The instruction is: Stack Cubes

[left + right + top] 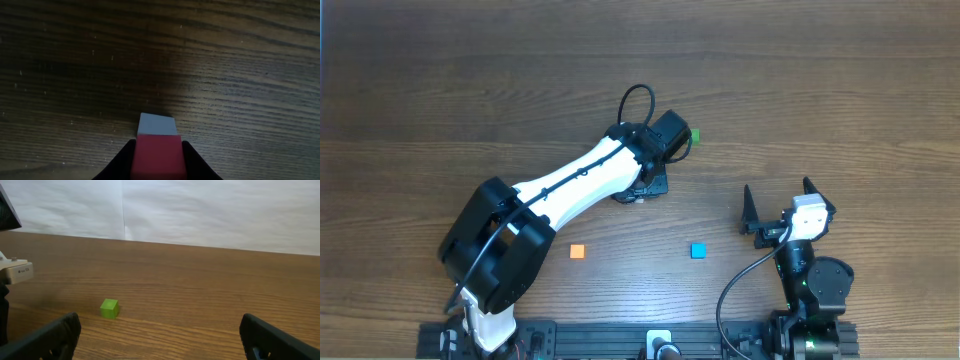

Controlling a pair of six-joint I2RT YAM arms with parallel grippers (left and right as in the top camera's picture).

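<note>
Red cube [157, 159], equal-sided, sits clamped between the fingers of the left hand [158, 144]. Its red face is toward the wrist camera and a pale face lies beyond; contact with the table [240, 75] cannot be told. Left arm [570, 185] extends up the table's middle. Right hand [778, 203] stands near its base, fingers spread wide and unloaded. Green cube [109, 308] shows whole in the right wrist view, one corner forward; from above the left wrist half covers it. Orange cube [578, 251] and blue cube [698, 250] lie apart, nearer the bases.
</note>
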